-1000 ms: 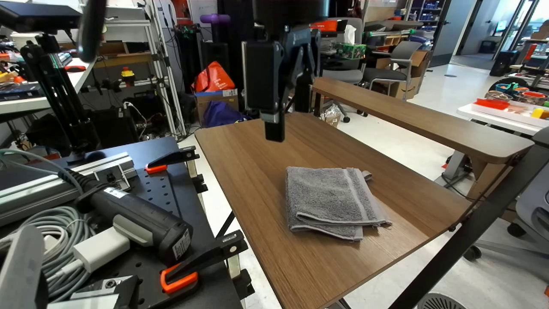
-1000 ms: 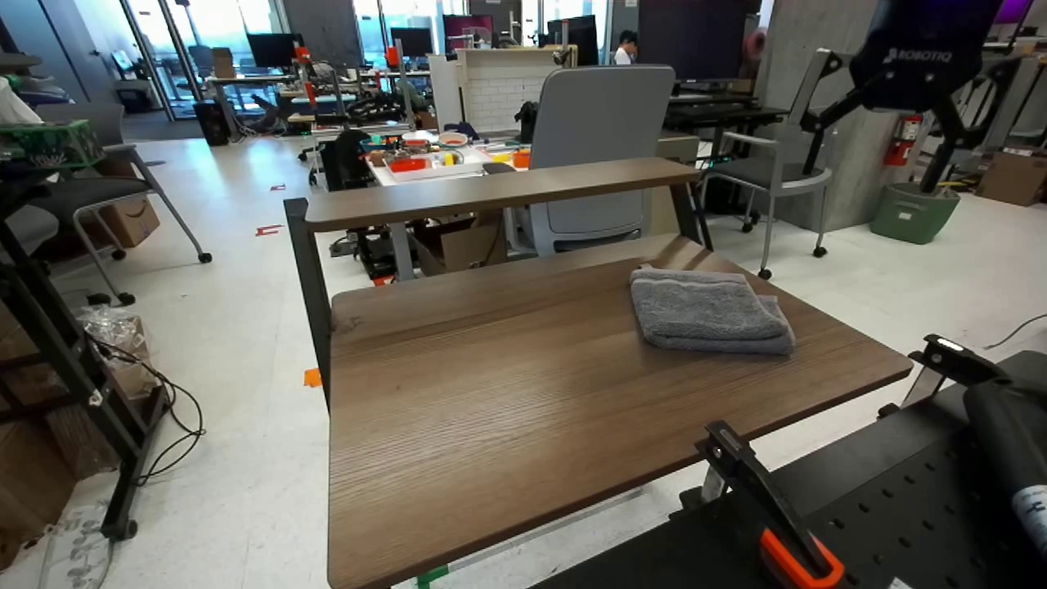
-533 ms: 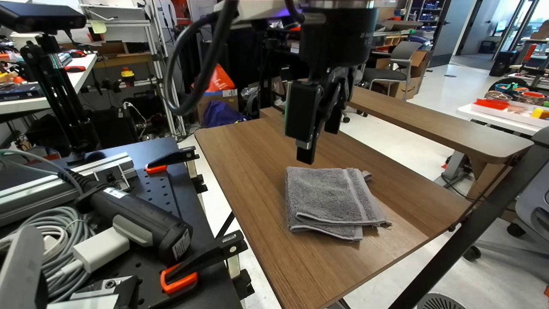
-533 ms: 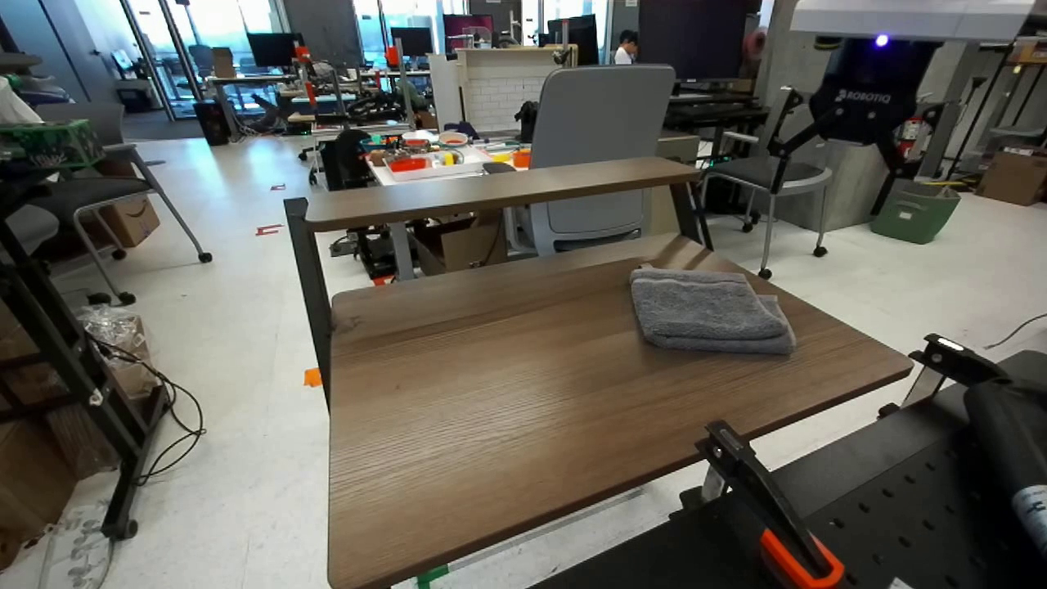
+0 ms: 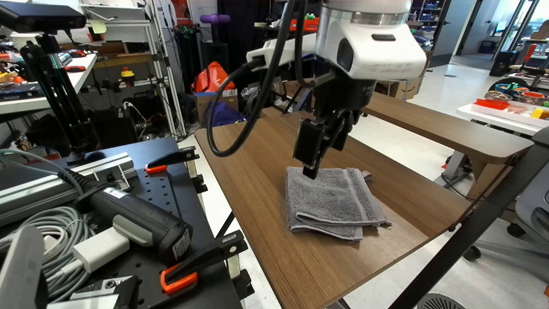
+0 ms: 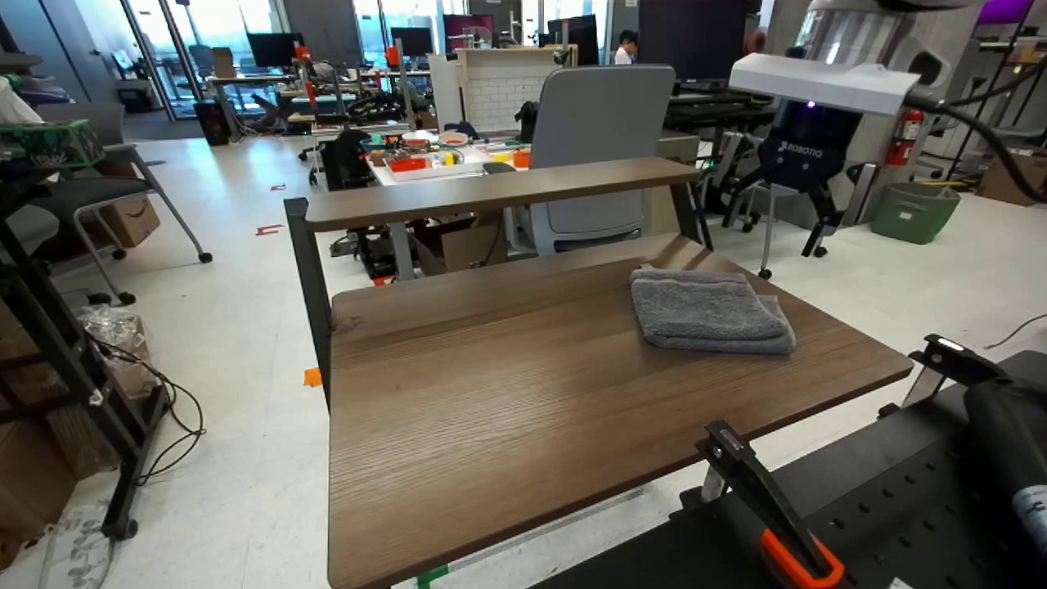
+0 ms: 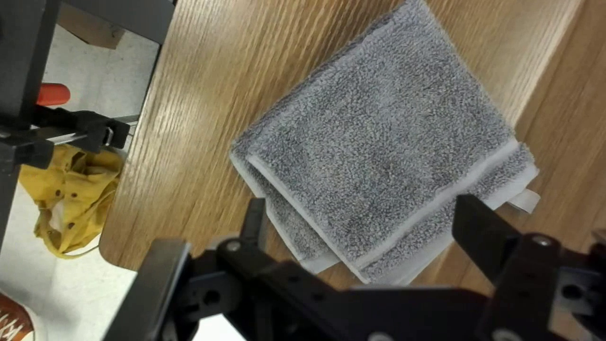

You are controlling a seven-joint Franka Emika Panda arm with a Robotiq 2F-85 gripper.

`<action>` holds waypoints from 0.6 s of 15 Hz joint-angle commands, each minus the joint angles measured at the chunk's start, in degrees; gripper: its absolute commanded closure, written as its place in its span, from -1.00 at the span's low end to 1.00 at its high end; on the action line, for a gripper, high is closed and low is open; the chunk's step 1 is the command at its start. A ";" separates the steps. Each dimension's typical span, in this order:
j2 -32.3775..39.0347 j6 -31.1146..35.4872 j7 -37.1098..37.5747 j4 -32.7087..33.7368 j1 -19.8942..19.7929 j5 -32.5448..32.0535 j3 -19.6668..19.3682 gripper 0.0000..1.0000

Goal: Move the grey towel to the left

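Note:
The grey towel (image 5: 330, 199) lies folded and flat on the brown tabletop (image 5: 257, 159). In an exterior view it lies near the tabletop's far right part (image 6: 707, 311). In the wrist view the towel (image 7: 378, 128) fills the middle, with layered edges and a pale band towards the jaws. My gripper (image 5: 324, 161) is open and empty, above the towel and apart from it, slightly tilted. It also shows in an exterior view (image 6: 769, 236). In the wrist view the fingers of the gripper (image 7: 358, 201) stand wide apart, with the towel's near corner in view between them.
A raised brown shelf (image 5: 429, 118) runs along one side of the tabletop; it also shows in an exterior view (image 6: 499, 192). A black bench (image 5: 158, 189) with clamps (image 5: 201, 259), cables and a black tool stands beside the tabletop. A yellow bag (image 7: 78, 199) lies on the floor.
My gripper has come down towards the towel and tilted, moving right in an exterior view that looks along the bench and left in the opposite view. The towel has not moved.

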 commanded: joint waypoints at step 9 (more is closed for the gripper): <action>16.77 3.09 3.42 10.84 4.76 2.34 -2.99 -1.00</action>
